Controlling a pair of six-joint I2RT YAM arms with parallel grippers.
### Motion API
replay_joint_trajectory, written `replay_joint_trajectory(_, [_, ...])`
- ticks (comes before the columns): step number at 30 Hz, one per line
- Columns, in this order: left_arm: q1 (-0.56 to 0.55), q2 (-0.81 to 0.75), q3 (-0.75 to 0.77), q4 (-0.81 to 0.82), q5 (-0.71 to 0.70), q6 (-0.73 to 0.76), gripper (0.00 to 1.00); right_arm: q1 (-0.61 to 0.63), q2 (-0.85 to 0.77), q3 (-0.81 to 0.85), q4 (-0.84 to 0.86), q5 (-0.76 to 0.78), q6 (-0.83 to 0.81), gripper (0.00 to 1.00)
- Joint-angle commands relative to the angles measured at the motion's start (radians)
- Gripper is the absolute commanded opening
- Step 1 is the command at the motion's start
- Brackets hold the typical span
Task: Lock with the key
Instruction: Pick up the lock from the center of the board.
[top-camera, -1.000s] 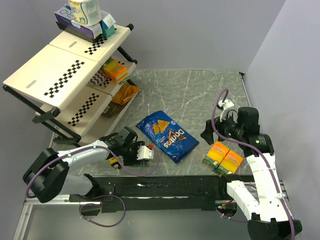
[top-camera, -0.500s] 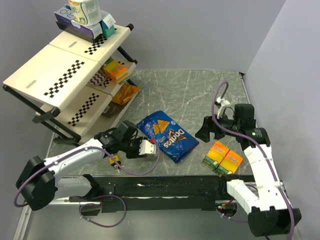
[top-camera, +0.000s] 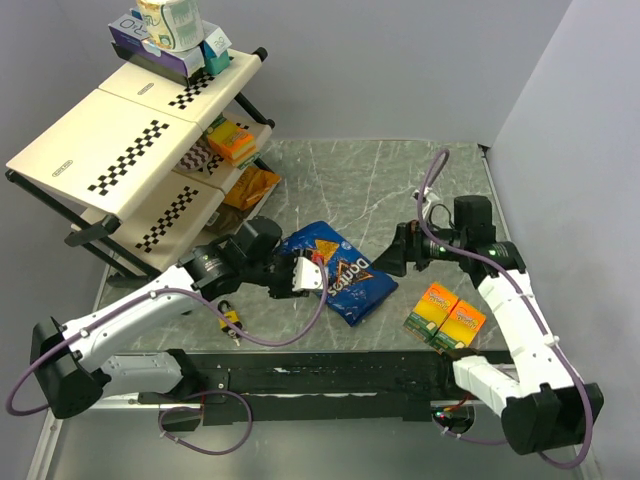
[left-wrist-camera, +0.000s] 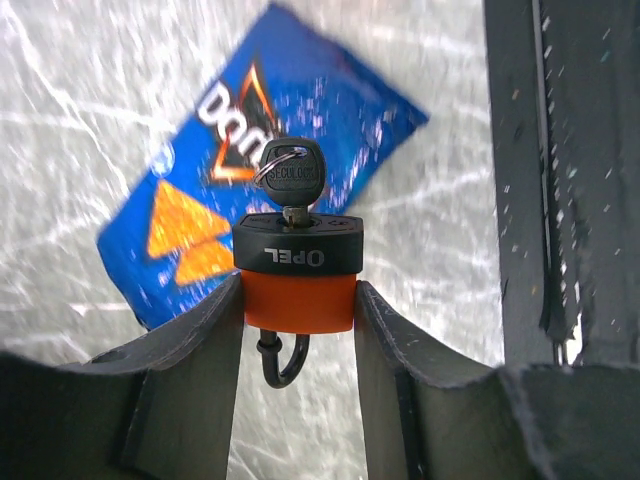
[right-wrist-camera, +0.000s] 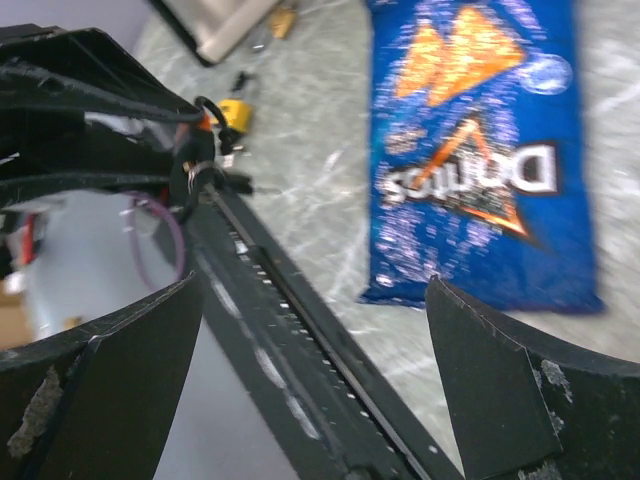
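At centre of the top view, our left gripper (top-camera: 306, 274) is clenched on the orange padlock (left-wrist-camera: 298, 285), over the left edge of the chip bag (top-camera: 352, 282). We see the key (left-wrist-camera: 292, 175) seated in the lock's black top, and the shackle hooks down between the fingers. Right of centre, our right gripper (top-camera: 393, 255) is spread wide and grasps nothing, near the bag's right edge. Bare table (top-camera: 380, 180) lies open at upper middle. Two orange boxes (top-camera: 445, 315) crowd the lower right, near the table's near edge.
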Motion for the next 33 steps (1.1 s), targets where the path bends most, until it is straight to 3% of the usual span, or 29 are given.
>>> replay_joint_trajectory(1, [-0.056, 0.009, 0.071, 0.03, 0.023, -0.052, 0.22, 0.041, 0.05, 0.007, 0.13, -0.088, 0.105, 1.0])
replay_joint_trajectory(11, [-0.123, 0.035, 0.116, 0.05, -0.034, -0.056, 0.22, 0.21, 0.169, -0.014, 0.323, -0.187, 0.252, 0.99])
replay_joint_trajectory(22, [-0.188, 0.027, 0.096, 0.088, -0.108, 0.017, 0.21, 0.321, 0.255, -0.031, 0.419, -0.222, 0.317, 0.89])
replay_joint_trajectory(33, [-0.208, 0.019, 0.087, 0.121, -0.157, 0.036, 0.19, 0.373, 0.307, -0.08, 0.554, -0.323, 0.43, 0.6])
